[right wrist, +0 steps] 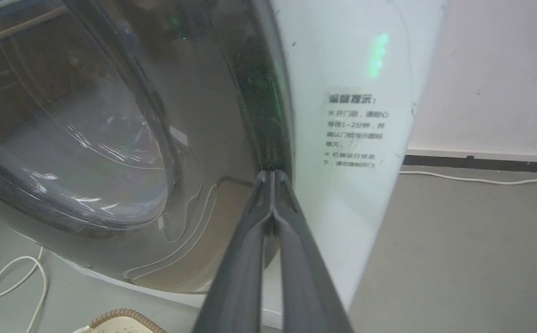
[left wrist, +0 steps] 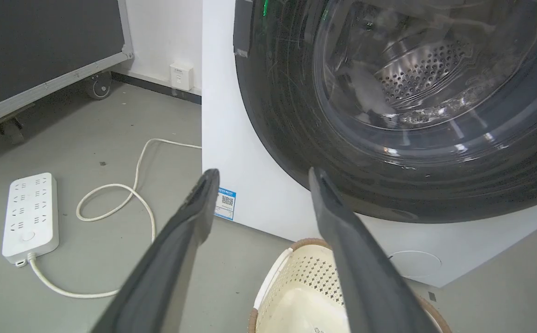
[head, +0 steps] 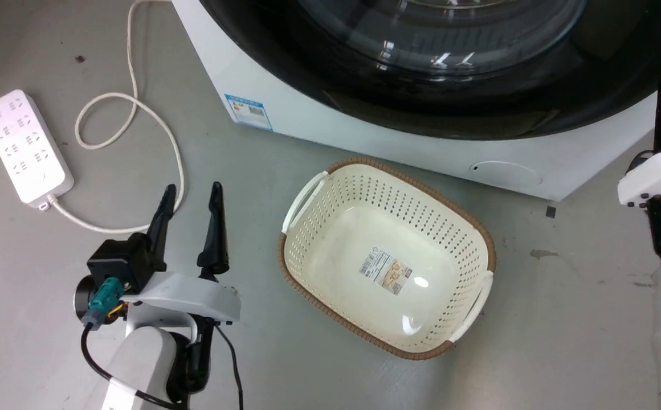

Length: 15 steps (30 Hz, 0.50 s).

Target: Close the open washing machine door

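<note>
Door (left wrist: 287, 115) looks flush against washer (left wrist: 231, 138); latch unconfirmed. Right gripper (right wrist: 273, 173) pressed together at rim; left gripper (left wrist: 264, 173) spread, idle.

A smooth grey concrete floor (head: 239, 171), lightly spotted, carries a white multi-socket power strip (head: 25, 145) with its cream cord (head: 131, 108) looped beside it. At the floor's far edge stands a plain white wall (left wrist: 162, 32) with a dark skirting strip (left wrist: 157, 88) and a small white wall socket (left wrist: 181, 76). A black metal-edged case on castors (left wrist: 41, 41) stands near it.
</note>
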Tool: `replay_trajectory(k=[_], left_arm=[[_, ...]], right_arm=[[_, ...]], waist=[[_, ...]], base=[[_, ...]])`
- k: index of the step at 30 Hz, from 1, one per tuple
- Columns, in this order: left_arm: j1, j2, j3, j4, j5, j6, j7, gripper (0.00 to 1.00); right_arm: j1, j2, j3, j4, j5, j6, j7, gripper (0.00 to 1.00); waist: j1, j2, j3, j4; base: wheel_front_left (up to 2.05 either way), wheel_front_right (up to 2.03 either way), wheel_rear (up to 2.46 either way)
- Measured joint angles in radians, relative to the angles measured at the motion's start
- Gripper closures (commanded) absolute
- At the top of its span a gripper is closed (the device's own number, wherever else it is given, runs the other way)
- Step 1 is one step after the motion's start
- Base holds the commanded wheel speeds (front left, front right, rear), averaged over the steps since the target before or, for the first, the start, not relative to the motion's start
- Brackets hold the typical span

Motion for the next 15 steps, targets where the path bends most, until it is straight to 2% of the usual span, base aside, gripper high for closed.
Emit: replay_trajectory(k=[5, 7, 15], left_arm=[[0.0, 0.002, 0.016, 0.007, 0.014, -0.007, 0.0, 0.0], [0.004, 0.007, 0.03, 0.003, 0.033, -0.007, 0.0, 0.0], [0.073, 0.017, 0.039, 0.001, 0.059, -0.023, 0.0, 0.0]], right_arm=[[0.001, 0.023, 0.013, -0.058, 0.021, 0.0, -0.039, 1.0], [0.045, 0.038, 0.034, -0.159, 0.034, 0.0, -0.052, 1.0], [0.377, 0.078, 0.132, -0.368, 0.061, 0.0, -0.053, 1.0]], waist=[[0.0, 0.0, -0.037, -0.014], [0.0, 0.0, -0.081, -0.03], [-0.0003, 0.0, -0.221, -0.097]], base=[[0.0, 0.0, 0.0], [0.0, 0.0, 0.0], [0.0, 0.0, 0.0]])
